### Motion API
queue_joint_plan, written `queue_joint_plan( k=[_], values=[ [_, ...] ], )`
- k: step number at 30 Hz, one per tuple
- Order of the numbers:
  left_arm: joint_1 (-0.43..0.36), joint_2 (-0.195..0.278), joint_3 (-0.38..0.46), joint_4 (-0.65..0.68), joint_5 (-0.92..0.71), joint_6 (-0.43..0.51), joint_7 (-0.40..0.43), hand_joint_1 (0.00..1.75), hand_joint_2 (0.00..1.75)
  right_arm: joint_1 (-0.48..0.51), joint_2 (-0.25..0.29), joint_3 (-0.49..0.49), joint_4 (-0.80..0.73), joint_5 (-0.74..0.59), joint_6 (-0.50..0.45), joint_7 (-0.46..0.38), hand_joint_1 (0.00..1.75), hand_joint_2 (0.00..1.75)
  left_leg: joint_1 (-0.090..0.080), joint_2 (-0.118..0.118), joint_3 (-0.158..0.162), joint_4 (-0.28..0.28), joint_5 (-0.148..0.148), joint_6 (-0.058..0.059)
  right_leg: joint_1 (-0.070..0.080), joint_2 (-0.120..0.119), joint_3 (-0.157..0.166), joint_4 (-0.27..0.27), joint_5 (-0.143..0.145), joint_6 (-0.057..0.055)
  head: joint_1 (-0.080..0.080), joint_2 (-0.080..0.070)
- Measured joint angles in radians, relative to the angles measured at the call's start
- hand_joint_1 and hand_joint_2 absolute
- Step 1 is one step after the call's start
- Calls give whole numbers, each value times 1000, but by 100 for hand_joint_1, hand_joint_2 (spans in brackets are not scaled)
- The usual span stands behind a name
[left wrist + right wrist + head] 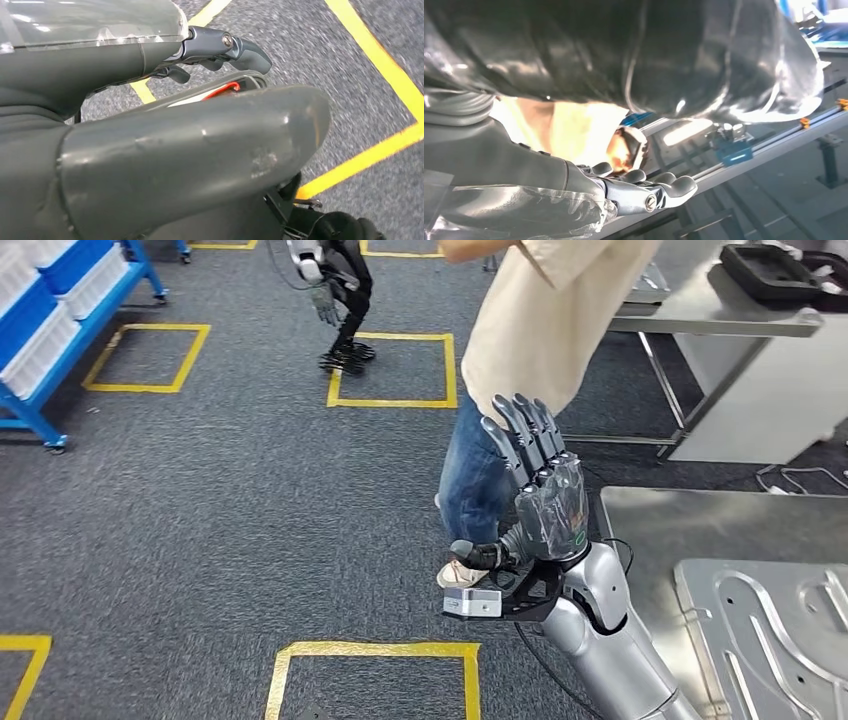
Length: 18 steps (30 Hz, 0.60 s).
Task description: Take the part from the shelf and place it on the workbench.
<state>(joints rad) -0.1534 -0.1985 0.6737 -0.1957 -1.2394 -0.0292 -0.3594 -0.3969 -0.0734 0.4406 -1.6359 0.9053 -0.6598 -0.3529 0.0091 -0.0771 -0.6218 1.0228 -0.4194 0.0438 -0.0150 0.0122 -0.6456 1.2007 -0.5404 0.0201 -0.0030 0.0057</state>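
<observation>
The head camera is looking steeply down at grey carpet (250, 510) from high up. Each wrist camera is sitting close behind its own hand; the left one is sharing that carpet (350, 90).

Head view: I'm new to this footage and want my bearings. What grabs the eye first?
The right hand, raised mid-frame with fingers up and apart, holding nothing. Just behind it stands a person in a beige shirt and jeans on the grey carpet. A metal part lies on the workbench at lower right, and yellow squares mark the floor.
</observation>
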Motion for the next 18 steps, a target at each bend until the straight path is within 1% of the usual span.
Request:
queue_joint_plan(
  k=[1,2,3,4,5,6,7,8,9,10,11,12,13,14,15,16,17,18],
  values=[
    [0,-1,0,0,0,1,0,0,0,-1,0,1,0,0,-1,0,0,0,0,-12,0,1,1,-2,0,25,30,-66,32,-7,0,0],
    [-1,-2,0,0,0,1,0,0,0,-1,0,2,0,1,-1,0,0,0,0,-24,-3,2,2,-5,1,48,54,-122,52,-13,0,0],
    [-2,-3,0,0,0,1,0,0,0,-2,0,4,0,2,-2,0,0,0,1,-35,-7,3,5,-10,2,66,69,-157,61,-17,0,0],
    [-2,-4,0,0,0,1,0,0,0,-2,0,7,-1,3,-3,0,0,0,4,-45,-11,2,8,-16,3,74,74,-171,60,-20,0,0],
    [-2,-4,0,0,-1,1,-1,0,0,-4,0,10,-1,4,-4,0,0,0,6,-58,-15,1,11,-23,5,66,75,-177,60,-21,0,0],
    [-1,-3,0,0,-1,1,-1,0,0,-5,0,13,-1,6,-4,0,0,0,9,-64,-17,0,13,-30,2,52,78,-182,63,-23,0,0],
    [0,-2,0,0,-2,1,-1,0,0,-7,1,16,-1,7,-4,0,0,0,7,-53,-21,6,8,-35,0,39,83,-189,66,-27,0,0],
    [1,-2,0,0,-2,1,-2,0,0,-9,2,19,-1,8,-4,0,0,0,4,-30,-31,27,-7,-40,-3,24,87,-196,70,-30,-2,0],
    [1,-1,0,0,-3,1,-2,0,0,-11,3,21,-1,10,-4,0,0,0,3,2,-51,69,-33,-43,-5,8,91,-201,72,-33,-4,0],
    [0,-1,0,0,-3,1,-3,0,0,-12,4,24,-1,10,-5,0,0,0,2,34,-78,127,-64,-47,-3,-6,92,-203,72,-36,-6,0],
    [-2,-1,0,0,-4,1,-3,0,0,-13,4,27,0,11,-5,0,0,0,4,52,-108,191,-92,-50,-1,-23,92,-202,71,-37,-7,0],
    [-2,-1,0,0,-4,1,-3,0,0,-12,4,29,0,12,-5,-1,0,0,6,61,-130,238,-107,-53,1,-40,92,-201,69,-38,-7,0],
    [-2,-1,0,0,-5,1,-3,0,0,-12,4,32,1,12,-5,-1,0,0,8,67,-136,254,-105,-56,1,-55,92,-199,67,-38,-7,0],
    [-1,-1,0,0,-6,1,-3,0,0,-13,4,35,1,12,-5,-1,0,0,9,72,-122,232,-86,-58,1,-69,92,-197,64,-37,-7,0],
    [0,0,0,0,-6,1,-3,0,0,-14,5,38,1,13,-5,-2,0,0,11,83,-91,176,-55,-58,1,-82,93,-193,60,-35,-7,0],
    [-1,1,0,0,-6,1,-3,0,0,-15,5,40,1,12,-5,-2,0,0,9,103,-55,111,-33,-56,1,-94,93,-189,55,-31,-7,0],
    [-2,1,0,0,-6,1,-3,0,0,-18,5,42,1,13,-5,-2,0,0,5,119,-26,56,-16,-51,4,-104,93,-184,51,-26,-7,0],
    [-3,2,0,0,-6,1,-3,0,0,-20,5,44,1,13,-5,-2,0,0,2,129,-9,22,-9,-45,7,-113,92,-180,47,-21,-6,0]
  ],
)
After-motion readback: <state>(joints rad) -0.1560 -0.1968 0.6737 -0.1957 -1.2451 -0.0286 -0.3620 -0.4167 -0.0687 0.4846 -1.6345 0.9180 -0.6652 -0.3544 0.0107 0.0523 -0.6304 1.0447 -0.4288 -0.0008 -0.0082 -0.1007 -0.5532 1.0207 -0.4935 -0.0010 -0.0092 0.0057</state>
